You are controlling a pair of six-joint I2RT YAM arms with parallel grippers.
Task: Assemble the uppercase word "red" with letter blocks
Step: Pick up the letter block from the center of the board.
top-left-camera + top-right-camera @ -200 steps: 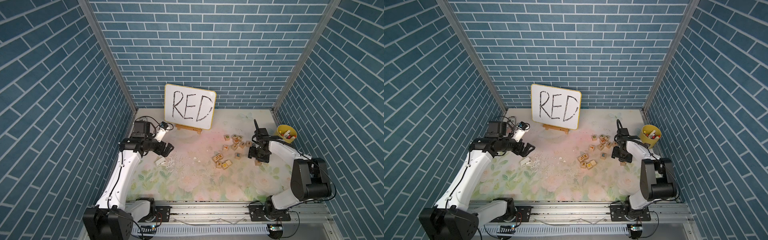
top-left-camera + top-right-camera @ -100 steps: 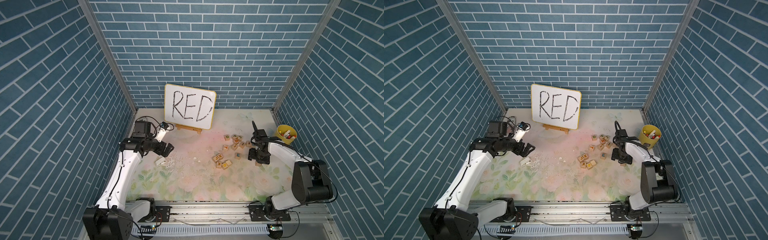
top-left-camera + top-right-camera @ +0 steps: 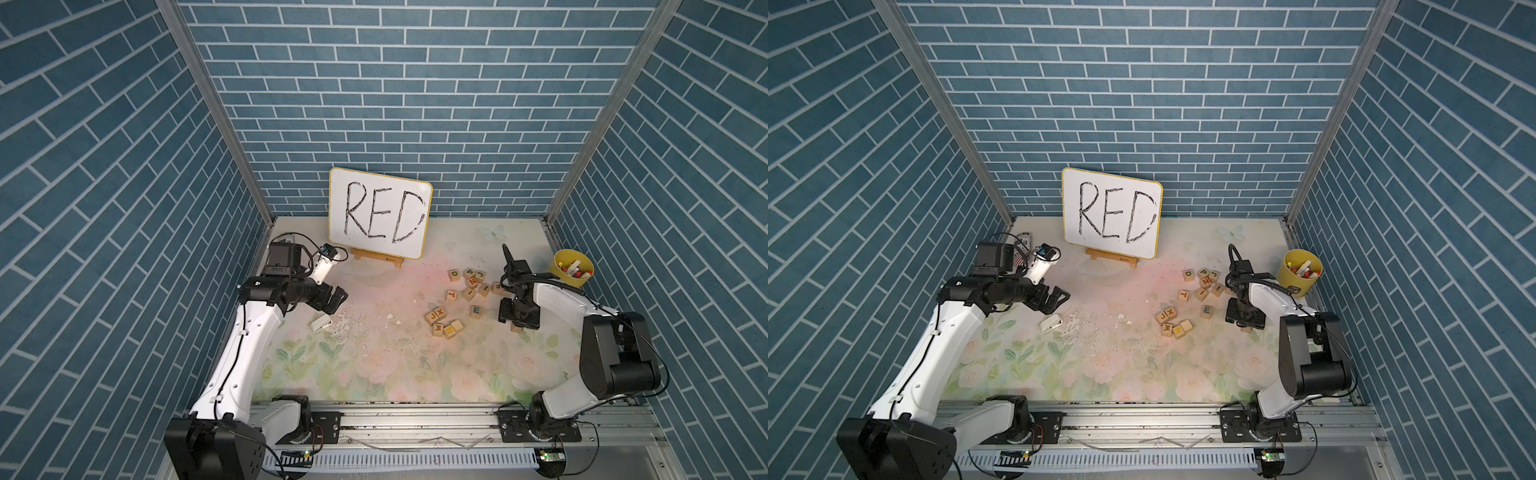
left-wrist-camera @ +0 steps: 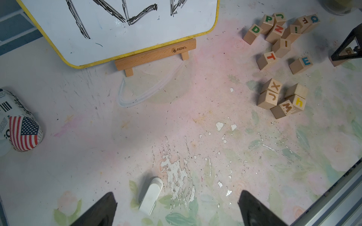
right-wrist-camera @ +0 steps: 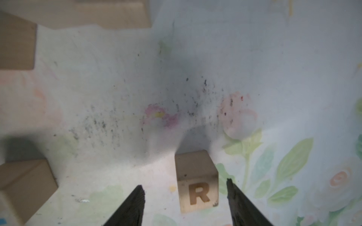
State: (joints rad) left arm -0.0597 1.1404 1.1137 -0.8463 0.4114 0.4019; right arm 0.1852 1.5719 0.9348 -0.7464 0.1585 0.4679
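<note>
The R block (image 5: 196, 187) is a pale wooden cube with an orange-brown R. It stands on the mat between the fingers of my right gripper (image 5: 184, 183), closer to one finger. The jaws are open, with a gap on each side of the cube. In both top views this gripper (image 3: 517, 322) points down over the cube at the right of the mat. The blue E block (image 3: 476, 310) lies just left of it. The green D block (image 3: 454, 274) sits at the far left of the letter pile. My left gripper (image 3: 336, 301) hovers open and empty at the left.
A yellow-rimmed whiteboard (image 3: 380, 216) reading RED stands at the back. A yellow cup (image 3: 573, 270) of markers is at the far right. Other lettered cubes (image 3: 442, 322) cluster mid-right. A small white object (image 4: 150, 195) and a flag-printed can (image 4: 23, 133) lie near the left gripper.
The right gripper has shifted slightly over the R block, and its jaws look a little narrower. The left arm has not moved.
</note>
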